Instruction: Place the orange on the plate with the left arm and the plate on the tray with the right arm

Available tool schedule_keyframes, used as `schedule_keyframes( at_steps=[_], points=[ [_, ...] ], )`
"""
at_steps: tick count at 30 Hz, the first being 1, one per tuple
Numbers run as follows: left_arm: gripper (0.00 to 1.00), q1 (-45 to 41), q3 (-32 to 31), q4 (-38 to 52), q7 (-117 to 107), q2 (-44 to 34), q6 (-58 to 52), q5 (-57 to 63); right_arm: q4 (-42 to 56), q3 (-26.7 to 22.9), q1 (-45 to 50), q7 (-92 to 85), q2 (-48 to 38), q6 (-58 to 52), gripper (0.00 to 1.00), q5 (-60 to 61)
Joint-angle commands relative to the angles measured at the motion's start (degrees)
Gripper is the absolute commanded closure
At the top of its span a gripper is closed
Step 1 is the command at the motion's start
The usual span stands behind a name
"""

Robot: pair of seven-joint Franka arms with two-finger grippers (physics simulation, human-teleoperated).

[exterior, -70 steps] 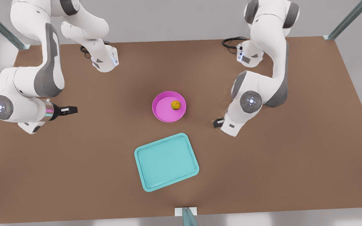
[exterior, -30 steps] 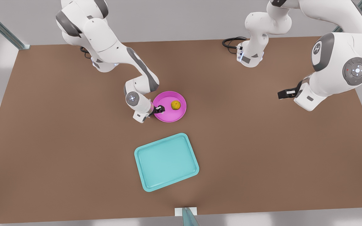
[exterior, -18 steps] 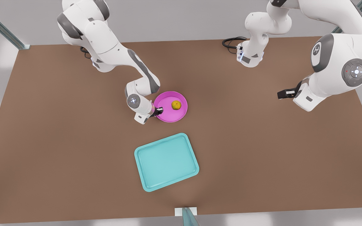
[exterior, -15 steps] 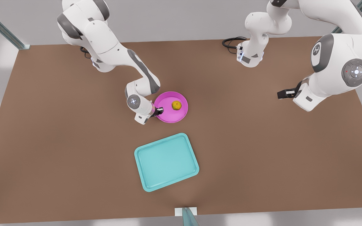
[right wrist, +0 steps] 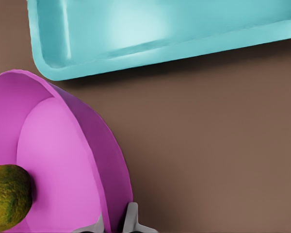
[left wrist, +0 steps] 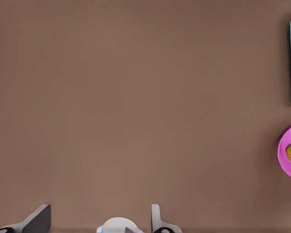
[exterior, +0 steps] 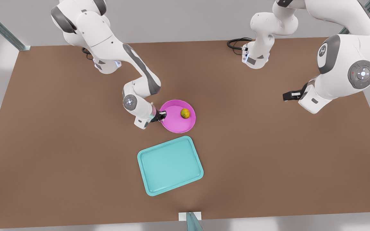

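Pinching the plate (exterior: 178, 124) by its rim, my right gripper (right wrist: 117, 224) has its fingers drawn narrow, one inside the wall and one outside, so the hold is on that thin raised edge and nowhere else. From the right wrist view the dish looks tipped, with its outer wall turned toward the camera, though I can't say whether it is clear of the table (exterior: 268, 160).

I judge the plate stiff and light, but an edge grip on a smooth rim is a weak one: the dish can pivot about the fingertips. The rim is the only place to take it, and the grip sits opposite the load, which makes sag more likely.

Just beyond the fingertips, across the dish floor, sits the orange (exterior: 185, 113), close to the far wall. It is round and free, and I expect it to roll with any tilt or jerk, so the carry should be slow and level.

Past the plate's edge lies the tray (exterior: 170, 165), flat on the table, near but not touching the dish. Its low rim is the one thing to clear; otherwise I see nothing between plate and tray.

Well apart, beyond the plate on its other side, my left gripper (exterior: 289, 95) waits above bare table with fingers spread wide and nothing between them, out of the path.
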Motion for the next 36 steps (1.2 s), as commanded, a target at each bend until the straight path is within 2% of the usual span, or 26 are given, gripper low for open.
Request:
schedule_keyframes(
  at_steps=[1, 4, 9, 17, 28, 29, 30, 36],
  points=[
    [0.00, 0.01, 0.01, 0.00, 0.45, -0.07, -0.04, 0.03, 2.42, -0.36, -0.55, 1.19, 0.26, -0.64, 0.79, -0.39],
    [0.00, 0.01, 0.01, 0.00, 0.45, -0.07, -0.04, 0.03, 7.43, -0.62, -2.49, 1.28, 2.28, -0.56, 0.79, 1.01],
    [0.00, -0.08, 0.01, 0.09, 0.36, -0.15, -0.13, 0.03, 18.85, -3.87, -4.51, 1.37, 9.14, -0.47, 0.79, 1.98],
    [0.00, -0.08, 0.01, 0.00, 0.36, -0.07, -0.13, 0.03, 36.70, -4.49, -9.70, 1.45, 22.41, -0.12, 0.79, 6.55],
    [0.00, -0.17, 0.01, -0.08, 0.36, -0.07, -0.13, 0.03, 34.24, -4.58, -9.26, 1.28, 20.83, -1.79, 0.79, 6.64],
    [0.00, -0.17, 0.01, -0.08, 0.28, -0.07, -0.13, 0.03, 34.32, -4.58, -9.26, 1.19, 20.92, -1.79, 0.34, 6.64],
    [0.00, -0.17, 0.01, -0.08, 0.28, -0.15, -0.13, 0.03, 34.15, -4.58, -9.17, 1.19, 21.01, -1.70, 0.00, 6.64],
    [0.00, -0.17, 0.01, -0.08, 0.36, -0.07, -0.13, 0.03, 33.01, -4.58, -9.17, 0.84, 19.78, -1.79, 0.00, 6.55]
  ],
)
